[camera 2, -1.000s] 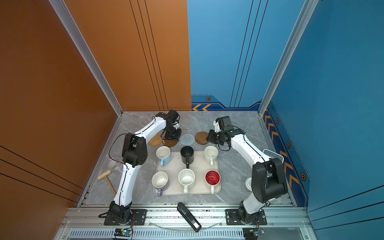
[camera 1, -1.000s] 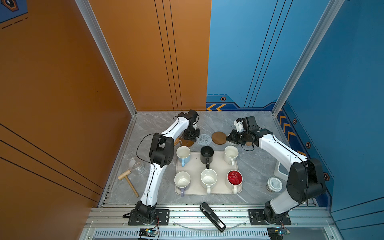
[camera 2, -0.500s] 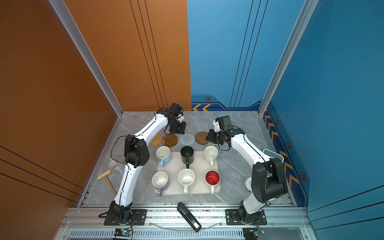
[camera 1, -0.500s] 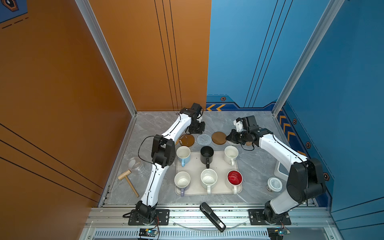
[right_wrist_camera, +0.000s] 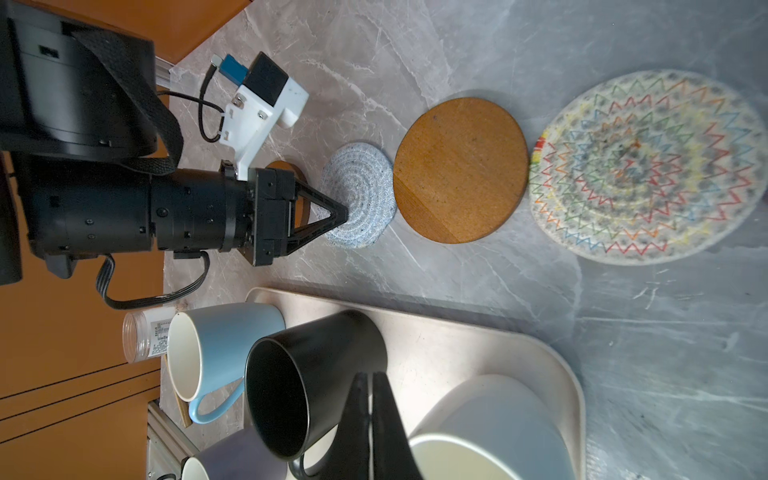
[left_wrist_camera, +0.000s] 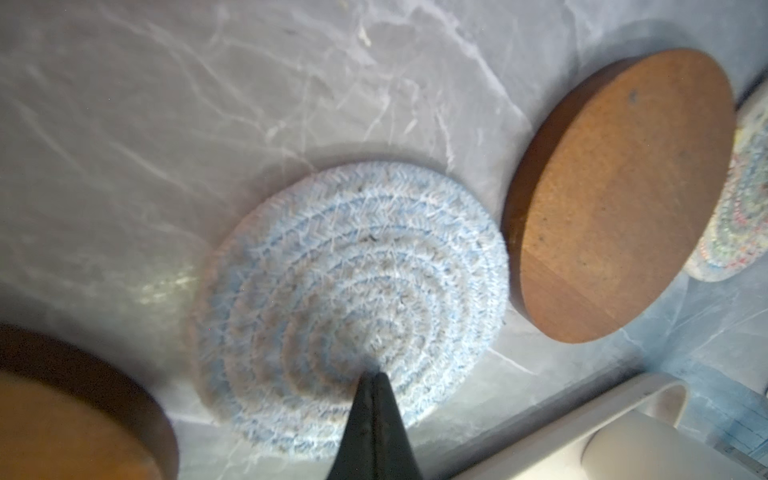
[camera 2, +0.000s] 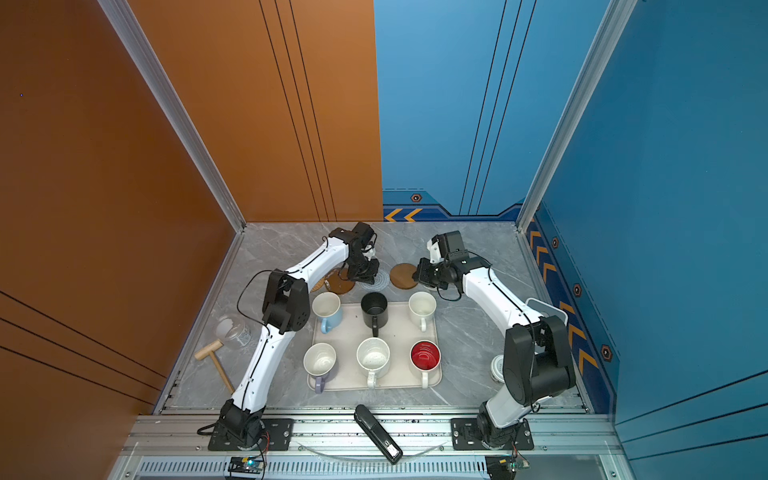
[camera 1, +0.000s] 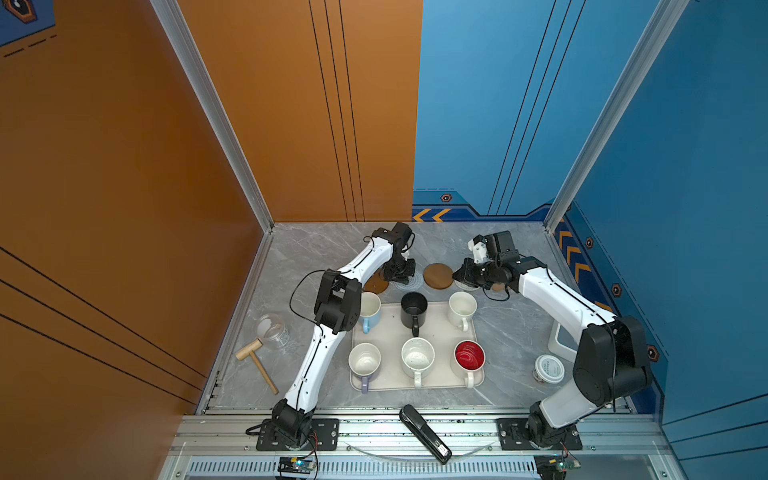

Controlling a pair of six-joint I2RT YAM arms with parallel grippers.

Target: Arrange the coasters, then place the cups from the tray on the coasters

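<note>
Top views are lit evenly, pretty sharp; left wrist view is blurred, glare caught on worktop (left_wrist_camera: 166, 286).

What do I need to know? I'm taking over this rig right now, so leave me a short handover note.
Left gripper: shut, tip on the grey-blue crocheted coaster.
Right gripper: shut, empty, near the whitish crocheted coaster.
Coasters: in a row behind the tray: rattan disc, wooden disc, grey-blue, second wooden disc, whitish; paw coaster not clearly visible.
Cups: all six on the tray, black cup among them.
Done: coasters roughly lined up.
Left: finish spacing them, then move each cup onto a coaster.
</note>
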